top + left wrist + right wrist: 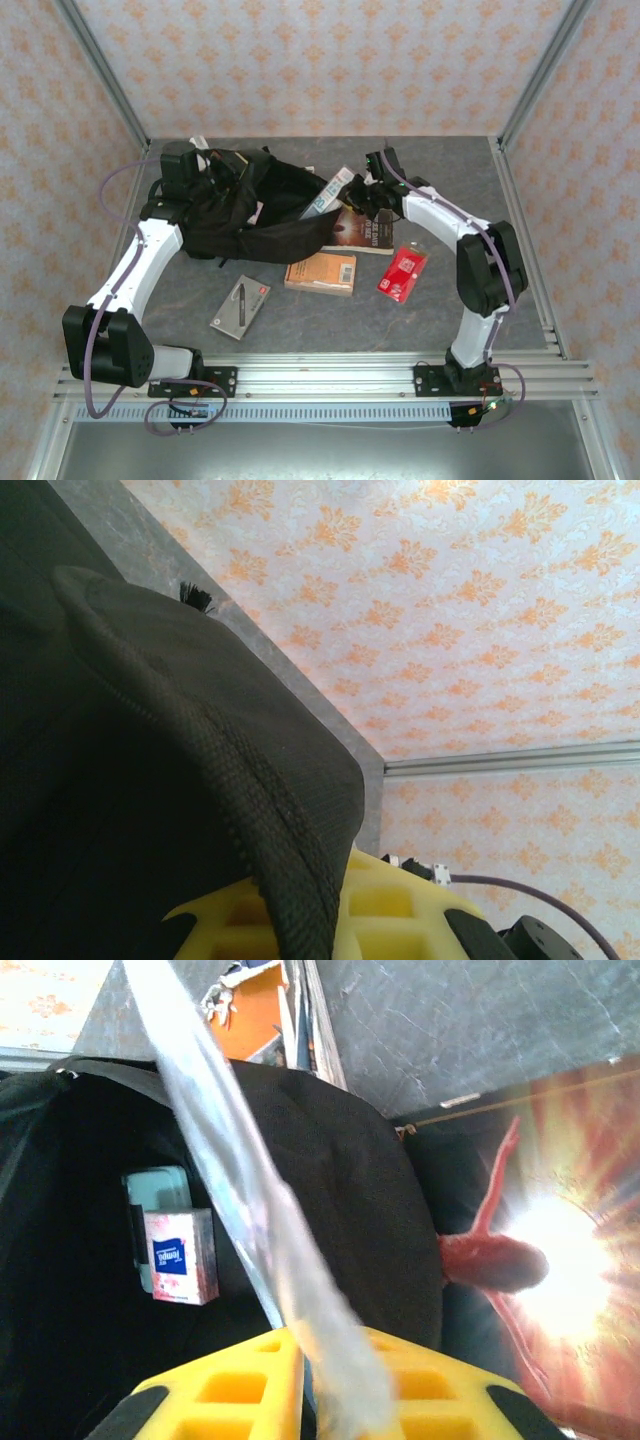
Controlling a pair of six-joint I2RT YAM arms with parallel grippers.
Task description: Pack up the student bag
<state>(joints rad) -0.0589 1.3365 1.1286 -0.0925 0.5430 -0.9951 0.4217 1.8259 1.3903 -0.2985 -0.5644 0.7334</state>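
The student bag (262, 228), a black fabric backpack, lies at the back left of the table with its mouth open toward the right. My left gripper (196, 172) is at its far left edge. In the left wrist view that gripper (318, 905) is shut on a fold of the bag's black fabric (150, 780). My right gripper (373, 190) hangs at the bag's mouth, closing on a long clear plastic packet (262, 1222) that looks blurred and slants over the bag's opening (345, 1170). The same packet (329, 194) pokes out of the bag. A tissue pack (180, 1256) stands inside.
A dark book with a red and orange cover (362, 231) lies under the right gripper. An orange book (321, 272), a red packet (402, 272) and a grey and black case (240, 305) lie nearer the front. Metal frame posts and patterned walls close in the table.
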